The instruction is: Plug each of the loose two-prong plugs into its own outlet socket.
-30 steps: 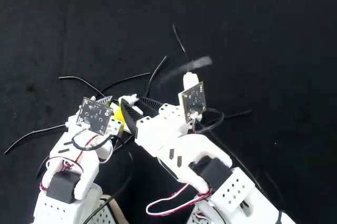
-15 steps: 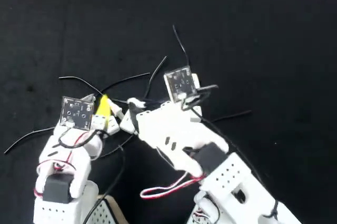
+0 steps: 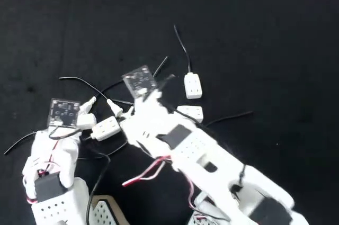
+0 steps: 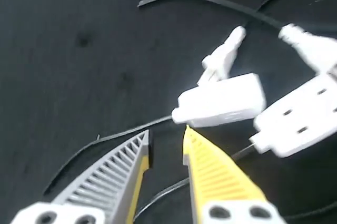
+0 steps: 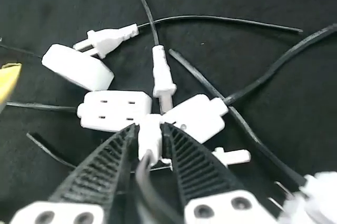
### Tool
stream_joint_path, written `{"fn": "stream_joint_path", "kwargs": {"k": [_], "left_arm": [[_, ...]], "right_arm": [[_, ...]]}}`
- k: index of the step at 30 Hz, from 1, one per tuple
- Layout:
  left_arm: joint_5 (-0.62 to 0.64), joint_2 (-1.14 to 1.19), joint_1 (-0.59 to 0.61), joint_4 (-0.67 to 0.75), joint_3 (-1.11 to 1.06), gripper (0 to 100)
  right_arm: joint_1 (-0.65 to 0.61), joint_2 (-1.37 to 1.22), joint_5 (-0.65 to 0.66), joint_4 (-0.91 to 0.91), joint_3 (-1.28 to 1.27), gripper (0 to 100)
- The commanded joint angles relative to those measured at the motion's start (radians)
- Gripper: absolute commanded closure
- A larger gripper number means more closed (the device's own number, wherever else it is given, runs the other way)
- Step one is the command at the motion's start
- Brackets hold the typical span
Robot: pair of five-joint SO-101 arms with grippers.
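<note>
On black table (image 3: 275, 50), right end effector (image 5: 150, 126) clamped on plug (image 5: 149, 142), left end effector (image 4: 166, 130) slightly parted, empty, near outlet socket (image 4: 297, 121)

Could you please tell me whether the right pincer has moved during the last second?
Yes. In the high view the right pincer, shut on a white plug, has come down closer to the table.
</note>
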State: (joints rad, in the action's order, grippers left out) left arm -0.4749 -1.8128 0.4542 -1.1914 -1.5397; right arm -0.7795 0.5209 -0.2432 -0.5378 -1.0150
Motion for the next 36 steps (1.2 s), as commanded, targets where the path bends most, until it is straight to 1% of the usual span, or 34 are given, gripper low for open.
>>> {"fn": "stream_joint_path", "kwargs": {"k": [1, 4, 7, 10, 13, 18, 24, 30, 36], "left_arm": [[-0.009, -0.009, 0.105, -0.005, -0.012, 89], [-0.011, -0.009, 0.156, 0.003, -0.068, 89], [-0.026, -0.009, 0.177, 0.003, -0.094, 89], [-0.066, -0.009, 0.166, 0.003, -0.120, 89], [-0.068, -0.009, 0.150, 0.018, -0.139, 89], [-0.068, -0.009, 0.142, 0.023, -0.143, 89], [-0.068, -0.009, 0.142, 0.023, -0.145, 89], [-0.084, -0.009, 0.142, 0.025, -0.154, 89], [-0.086, -0.009, 0.142, 0.025, -0.154, 89]], "right_arm": [[-0.026, -0.134, -0.054, 0.028, 0.159, 98.6], [-0.041, -0.231, -0.074, 0.028, 0.225, 98.6], [-0.048, -0.306, -0.081, 0.026, 0.266, 98.6], [-0.049, -0.354, -0.083, 0.026, 0.297, 98.6], [-0.049, -0.381, -0.104, 0.026, 0.317, 98.6], [-0.051, -0.410, -0.132, 0.025, 0.331, 98.6], [-0.107, -0.432, -0.132, -0.084, 0.372, 98.6], [-0.103, -0.433, -0.147, -0.129, 0.386, 98.6], [-0.077, -0.433, -0.141, -0.126, 0.386, 98.6]]}}
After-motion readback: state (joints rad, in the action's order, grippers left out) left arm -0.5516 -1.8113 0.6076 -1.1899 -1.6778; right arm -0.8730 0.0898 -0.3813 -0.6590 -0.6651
